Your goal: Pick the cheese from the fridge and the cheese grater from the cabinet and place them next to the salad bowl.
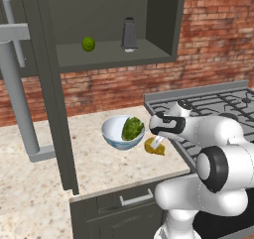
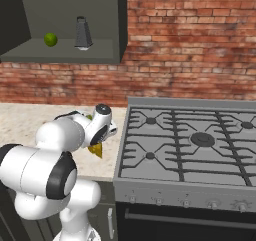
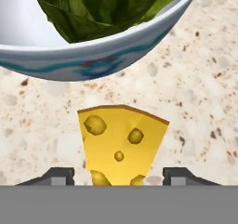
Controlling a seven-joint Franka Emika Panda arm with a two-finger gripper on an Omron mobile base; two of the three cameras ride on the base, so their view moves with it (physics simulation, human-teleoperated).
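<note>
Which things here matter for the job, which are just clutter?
Job: cheese, between the fingertips of the gripper; salad bowl; cheese grater on the shelf of the cabinet.
Clutter: lime; stove; drawer.

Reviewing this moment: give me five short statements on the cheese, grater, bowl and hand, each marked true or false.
1. The cheese lies on the counter beside the salad bowl. True.
2. The cheese grater stands on the counter. False: it is on the cabinet shelf.
3. A lime shares the grater's shelf. True.
4. The hand is shut on the cheese. False: its fingers stand apart on either side.
5. The bowl is empty. False: it holds salad.
</note>
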